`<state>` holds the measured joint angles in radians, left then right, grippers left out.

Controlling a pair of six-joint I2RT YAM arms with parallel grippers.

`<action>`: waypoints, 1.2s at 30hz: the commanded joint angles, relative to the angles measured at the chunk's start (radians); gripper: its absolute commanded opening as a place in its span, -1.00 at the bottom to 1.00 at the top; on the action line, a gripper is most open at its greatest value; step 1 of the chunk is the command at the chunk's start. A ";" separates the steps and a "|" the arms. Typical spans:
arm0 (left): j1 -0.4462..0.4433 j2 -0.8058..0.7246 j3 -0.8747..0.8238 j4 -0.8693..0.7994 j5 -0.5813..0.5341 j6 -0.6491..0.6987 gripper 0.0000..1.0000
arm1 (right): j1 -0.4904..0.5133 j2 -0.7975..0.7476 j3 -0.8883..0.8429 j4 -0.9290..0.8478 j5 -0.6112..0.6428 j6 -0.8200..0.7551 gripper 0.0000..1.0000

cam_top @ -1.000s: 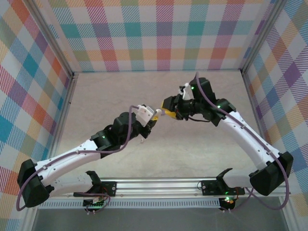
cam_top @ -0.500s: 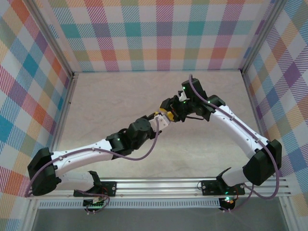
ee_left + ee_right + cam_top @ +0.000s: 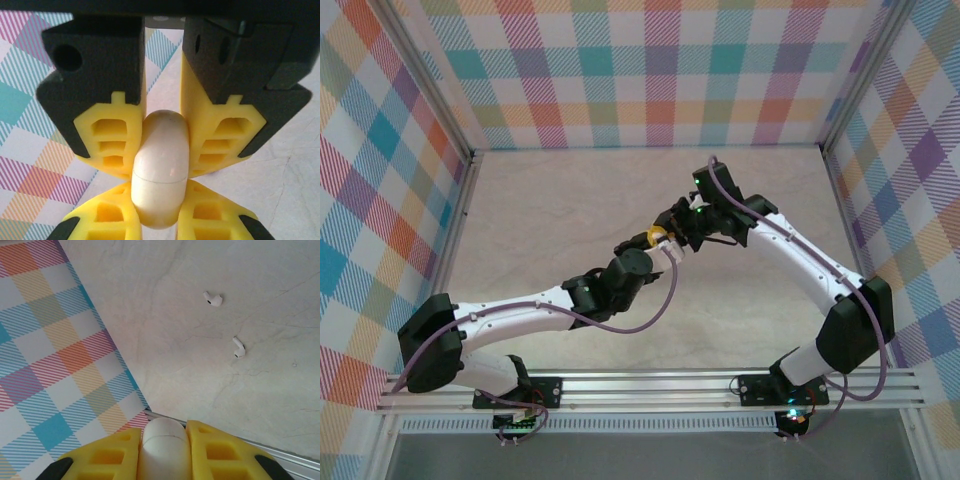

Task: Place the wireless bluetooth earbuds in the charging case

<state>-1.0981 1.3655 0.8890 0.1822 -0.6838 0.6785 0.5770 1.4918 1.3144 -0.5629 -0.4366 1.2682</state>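
The left gripper (image 3: 161, 142) and right gripper (image 3: 163, 455) both clamp the seemingly closed charging case (image 3: 160, 180) in mid-air, probably to pry it open, while 2 white earbuds (image 3: 213, 300) lie apart on the table (image 3: 280, 405) below.

Top view: bright, even, diffuse light from overhead. The table (image 3: 540, 200) is pale and a bit washed out, w/ only soft, faint shadows under the arms. Left wrist view: charging case (image 3: 160, 165) is very close and soft-focus, w/ a dull sheen on its dome (black housing above it reads dark). Right wrist view: earbuds (image 3: 213, 299) are crisp w/ tiny shadows; the case at the near edge is slightly blurred.
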 commanded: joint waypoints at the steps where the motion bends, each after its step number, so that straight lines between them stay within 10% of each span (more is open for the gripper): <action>1: -0.029 -0.036 0.022 -0.016 0.107 -0.021 -0.39 | 0.018 0.008 0.003 0.109 -0.097 -0.053 -1.00; 10: 0.058 -0.214 0.014 -0.220 0.335 -0.307 0.57 | -0.037 0.054 0.172 -0.059 -0.136 -0.480 -1.00; 23: 0.528 -0.358 -0.004 -0.288 1.382 -0.731 0.47 | -0.040 0.041 0.339 -0.374 -0.207 -1.293 -1.00; 36: 0.560 -0.216 -0.024 0.103 1.585 -0.971 0.41 | -0.024 -0.028 0.301 -0.329 -0.481 -1.424 -1.00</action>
<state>-0.5404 1.1378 0.8719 0.1444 0.8345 -0.2131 0.5426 1.5028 1.6428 -0.9314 -0.8097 -0.0998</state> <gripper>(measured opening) 0.705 0.236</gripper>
